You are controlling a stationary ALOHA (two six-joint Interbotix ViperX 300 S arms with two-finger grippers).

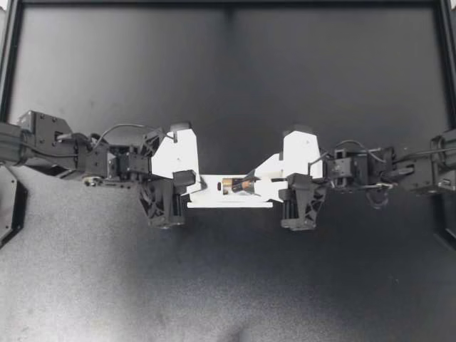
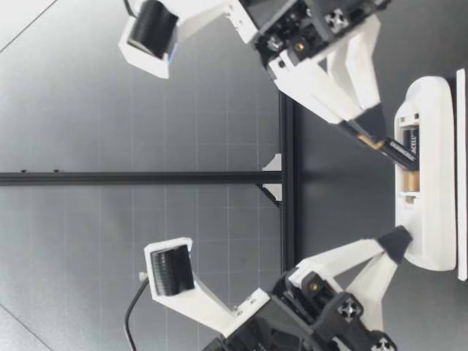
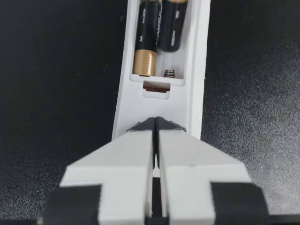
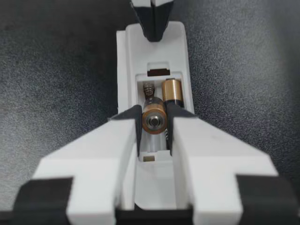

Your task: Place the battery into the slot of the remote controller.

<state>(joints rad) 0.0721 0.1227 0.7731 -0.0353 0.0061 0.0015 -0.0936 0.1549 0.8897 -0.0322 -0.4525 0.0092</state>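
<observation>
The white remote lies on its face mid-table with its battery compartment uncovered. My right gripper is shut on a black and gold battery, tilted with its lower end in the free slot. In the right wrist view that battery sits between the fingers, short of the spring, beside a seated battery. My left gripper is shut with nothing in it, and its tips rest on the remote's end. The low view shows the held battery slanting down into the remote.
The table is a dark mat inside a black frame. A black frame post stands behind the remote in the low view. Both arms reach in from the sides and meet over the remote.
</observation>
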